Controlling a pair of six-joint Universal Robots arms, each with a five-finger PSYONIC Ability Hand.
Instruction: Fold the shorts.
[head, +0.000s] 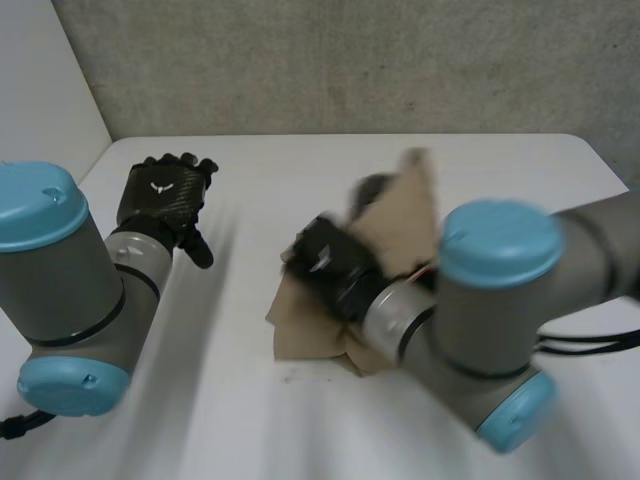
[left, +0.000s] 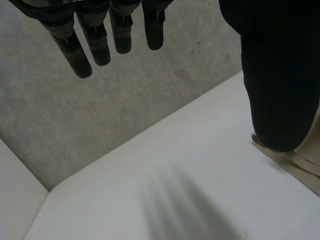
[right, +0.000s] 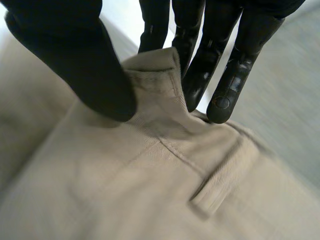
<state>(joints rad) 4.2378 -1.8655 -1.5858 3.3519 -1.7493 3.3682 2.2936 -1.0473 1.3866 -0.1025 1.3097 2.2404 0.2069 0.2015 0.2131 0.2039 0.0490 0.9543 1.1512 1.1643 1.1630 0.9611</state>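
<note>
Near the middle of the white table (head: 250, 400), the tan shorts (head: 405, 215) are lying bunched, one part lifting off the surface. My right hand (right: 75, 55) is pinching a raised edge near a belt loop (right: 215, 187) between thumb and fingers. My left hand (left: 100, 40) is hovering off to the side, fingers straight, holding nothing. I'm judging the fold as only just under way, with laying over and flattening left to do.

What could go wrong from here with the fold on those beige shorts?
The right robot hand pinches just a small ridge of the beige fabric shorts between thumb and fingers; it might slip out mid-fold.
The left robot hand hangs open over the white table, apart from the shorts, so nothing pins them; the whole cloth may drag instead of folding.
</note>
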